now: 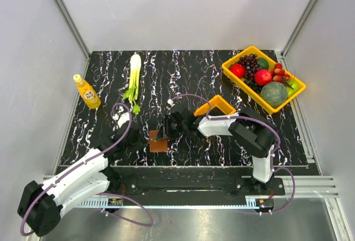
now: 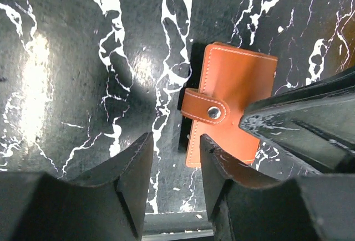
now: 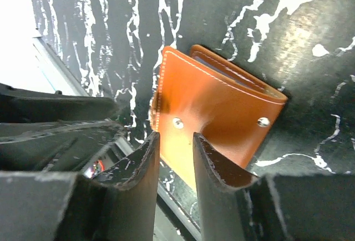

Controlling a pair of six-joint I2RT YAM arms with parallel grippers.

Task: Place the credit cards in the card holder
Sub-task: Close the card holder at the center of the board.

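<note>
Brown card holder (image 2: 236, 80) lies below right hand (image 3: 175, 137), beside left hand (image 2: 175, 138), both spread.

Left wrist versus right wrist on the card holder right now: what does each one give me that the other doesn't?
Left wrist only: the strap snapped across the card holder, and the other arm's finger at its right edge. Right wrist only: two metal snaps on the holder's face. Both: the holder on the black marbled table; the left gripper and right gripper each show jaws apart, nothing between.
</note>
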